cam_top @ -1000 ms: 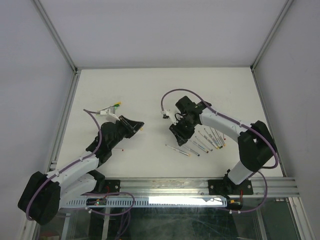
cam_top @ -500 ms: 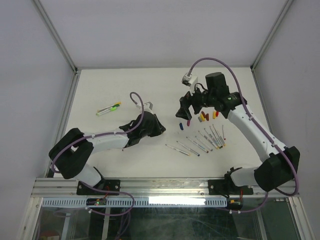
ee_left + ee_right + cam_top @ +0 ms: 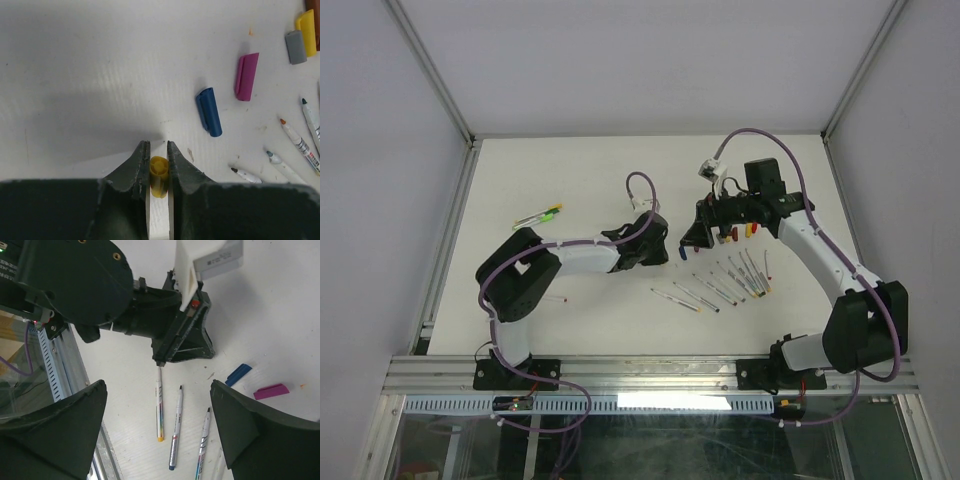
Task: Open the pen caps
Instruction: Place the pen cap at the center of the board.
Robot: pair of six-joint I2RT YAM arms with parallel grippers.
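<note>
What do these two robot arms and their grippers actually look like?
Both the left arm and the right arm have white link shells between chunky black joints. A purple cable loops along each, and a small pale camera box sits at the wrist. The left gripper and the right gripper each end in two dark grey-green, wedge-shaped fingers.

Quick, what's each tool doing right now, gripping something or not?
Left tool: closed on a yellow cap.
Right tool: open, holding nothing.
</note>
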